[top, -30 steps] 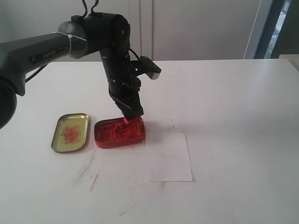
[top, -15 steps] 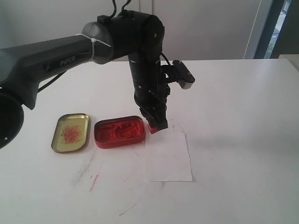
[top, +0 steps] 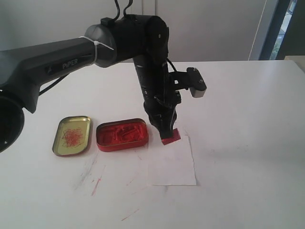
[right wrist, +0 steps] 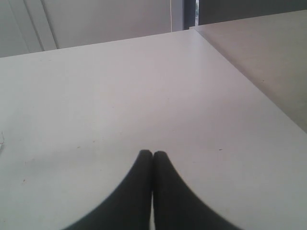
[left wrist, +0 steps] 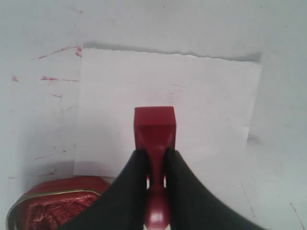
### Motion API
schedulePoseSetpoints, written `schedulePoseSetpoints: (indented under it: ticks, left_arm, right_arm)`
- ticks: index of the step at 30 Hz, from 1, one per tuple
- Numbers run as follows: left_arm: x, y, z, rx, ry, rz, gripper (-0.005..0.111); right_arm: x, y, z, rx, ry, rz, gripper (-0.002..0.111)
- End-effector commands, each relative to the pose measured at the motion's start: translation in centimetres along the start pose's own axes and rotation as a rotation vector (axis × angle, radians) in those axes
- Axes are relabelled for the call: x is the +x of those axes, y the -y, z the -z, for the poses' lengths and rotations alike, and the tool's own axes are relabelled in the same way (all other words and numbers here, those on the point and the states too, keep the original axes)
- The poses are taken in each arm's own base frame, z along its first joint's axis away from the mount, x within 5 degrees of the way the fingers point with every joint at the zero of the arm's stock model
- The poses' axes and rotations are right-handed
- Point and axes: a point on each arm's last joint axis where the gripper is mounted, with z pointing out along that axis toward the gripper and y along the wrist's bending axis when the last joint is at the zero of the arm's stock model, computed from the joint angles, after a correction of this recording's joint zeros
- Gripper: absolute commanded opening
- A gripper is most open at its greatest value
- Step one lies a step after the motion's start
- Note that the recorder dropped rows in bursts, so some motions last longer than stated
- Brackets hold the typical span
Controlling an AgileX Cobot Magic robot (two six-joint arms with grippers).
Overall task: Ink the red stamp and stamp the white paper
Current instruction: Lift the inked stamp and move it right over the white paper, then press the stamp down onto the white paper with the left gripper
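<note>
The red stamp (left wrist: pixel 154 125) is pinched by its narrow handle between the fingers of the left gripper (left wrist: pixel 155 154), with its blocky base pointed down past the fingertips. Directly beneath the gripper, the white paper (left wrist: pixel 206 96) is laid flat on the table (top: pixel 248 119). The stamp is held over the part of the sheet nearest the ink tin (top: pixel 122 134); the base does not touch the paper. The open tin of red paste is seen just beside the gripper, with a gold lid (top: pixel 72 135) beyond it. The right gripper (right wrist: pixel 152 158) is held above the table, its fingers pressed together.
</note>
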Motion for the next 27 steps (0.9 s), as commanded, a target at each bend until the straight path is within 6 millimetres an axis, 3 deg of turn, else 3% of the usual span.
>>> schedulePoseSetpoints:
  ticks: [1, 10, 17, 27]
  left_arm:
    - [0.7, 1.4, -0.3, 0.107, -0.065, -0.059, 0.000]
    - [1.3, 1.7, -1.3, 0.095, -0.139, -0.021, 0.000]
    - [-0.6, 4.1, -2.0, 0.030, -0.216, -0.072, 0.000]
    - [-0.3, 3.7, -2.2, -0.068, -0.302, -0.065, 0.000]
  right_arm:
    - [0.0, 0.0, 0.0, 0.004, 0.016, 0.007, 0.000]
    - [0.0, 0.0, 0.0, 0.004, 0.016, 0.007, 0.000]
    - [0.0, 0.0, 0.0, 0.004, 0.016, 0.007, 0.000]
    - [0.0, 0.0, 0.0, 0.004, 0.016, 0.007, 0.000]
